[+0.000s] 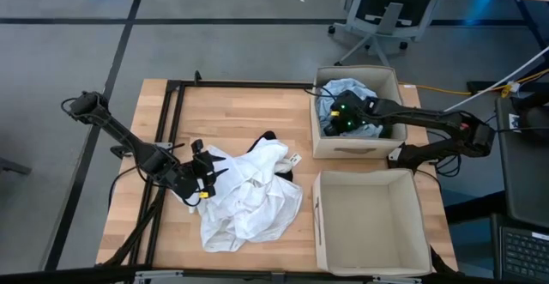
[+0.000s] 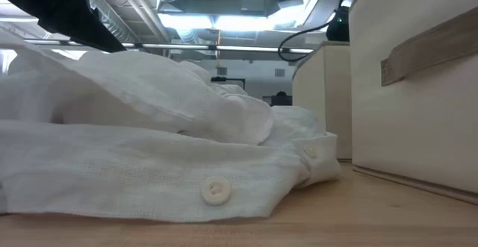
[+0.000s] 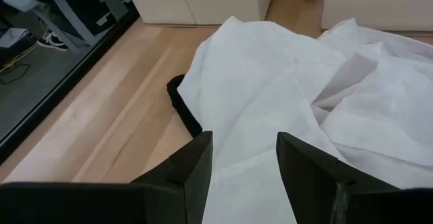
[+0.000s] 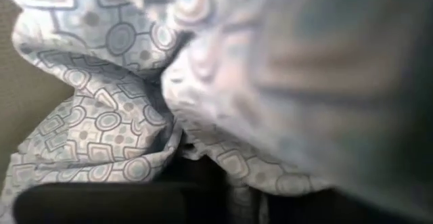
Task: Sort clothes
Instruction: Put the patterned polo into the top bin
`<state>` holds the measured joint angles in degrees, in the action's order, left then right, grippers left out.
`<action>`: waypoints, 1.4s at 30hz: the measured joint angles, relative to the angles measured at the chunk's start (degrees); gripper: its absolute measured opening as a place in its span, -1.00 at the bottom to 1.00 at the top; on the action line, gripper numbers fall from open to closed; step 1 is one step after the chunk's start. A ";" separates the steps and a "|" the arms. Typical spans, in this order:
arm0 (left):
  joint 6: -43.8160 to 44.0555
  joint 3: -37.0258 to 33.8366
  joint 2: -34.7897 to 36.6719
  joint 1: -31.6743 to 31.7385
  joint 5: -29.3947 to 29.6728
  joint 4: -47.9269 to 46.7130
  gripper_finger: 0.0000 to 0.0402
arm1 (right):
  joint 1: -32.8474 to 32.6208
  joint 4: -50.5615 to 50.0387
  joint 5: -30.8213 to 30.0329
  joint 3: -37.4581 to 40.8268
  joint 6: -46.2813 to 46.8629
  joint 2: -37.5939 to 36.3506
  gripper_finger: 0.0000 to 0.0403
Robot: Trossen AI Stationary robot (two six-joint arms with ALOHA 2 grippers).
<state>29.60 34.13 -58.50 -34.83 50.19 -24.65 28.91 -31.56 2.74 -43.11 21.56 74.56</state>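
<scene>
A: High view first: our right gripper (image 1: 343, 118) is down inside the beige square fabric box (image 1: 391, 84) at the desk's far right corner, among the pale blue patterned garment (image 4: 101, 109). Whether it has let go, we cannot tell.

B: Then we should release fully and lift straight up, so no cloth trails out.

A: Our left gripper (image 3: 243, 170) hangs with fingers parted, empty, over the crumpled white buttoned shirt (image 1: 253, 200) mid-desk, a black garment (image 3: 181, 105) beneath it.

B: Pinch one layer only.
</scene>
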 joint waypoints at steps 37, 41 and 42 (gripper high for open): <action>-1.00 0.00 0.00 -0.01 -0.02 0.01 -0.23 | -0.04 -36.02 -2.08 -41.68 -1.07 -0.18 0.10; -1.06 0.00 0.00 0.00 -0.02 0.01 -0.23 | -0.04 -32.59 -7.33 -42.84 -4.89 -0.34 0.10; -1.06 0.00 0.00 -0.02 -0.02 0.01 -0.23 | -0.04 -30.63 -8.14 -42.64 -5.87 -0.34 0.10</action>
<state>28.53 34.13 -58.50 -34.84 50.17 -24.64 28.86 -62.19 -5.40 -85.74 15.68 74.21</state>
